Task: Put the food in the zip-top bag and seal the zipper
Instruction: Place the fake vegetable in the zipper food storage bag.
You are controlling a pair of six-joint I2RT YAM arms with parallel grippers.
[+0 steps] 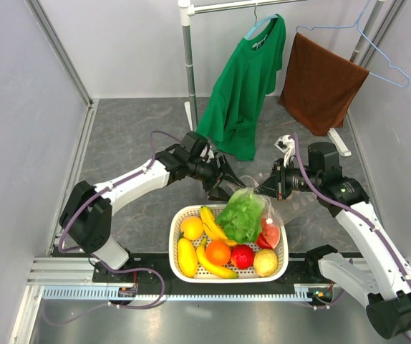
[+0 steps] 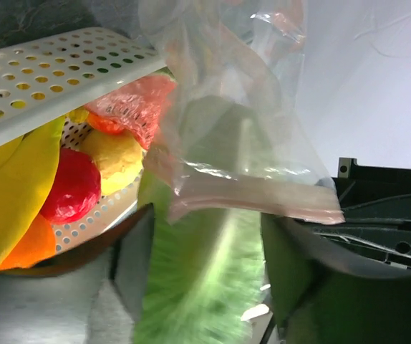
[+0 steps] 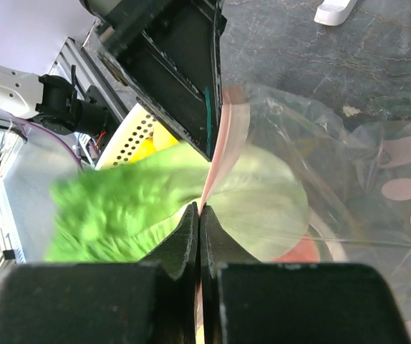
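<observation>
Two grippers meet at the dotted clear plastic bag (image 3: 377, 165) above the white perforated basket (image 1: 175, 229). Right gripper (image 3: 199, 215): jaws pinching the pink zipper strip (image 3: 223, 143). Left gripper (image 1: 225, 179): jaws astride the leafy green lettuce head (image 1: 243, 215), grip unclear. Lettuce half-entered; a sagging mouth could spill it.

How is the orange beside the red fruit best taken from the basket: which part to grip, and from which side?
Take the orange from straight above: a banana, the red fruit and the basket wall close off its sides. Grip across its exposed upper half; being round, it may slip unless the fingers reach its widest line.
</observation>
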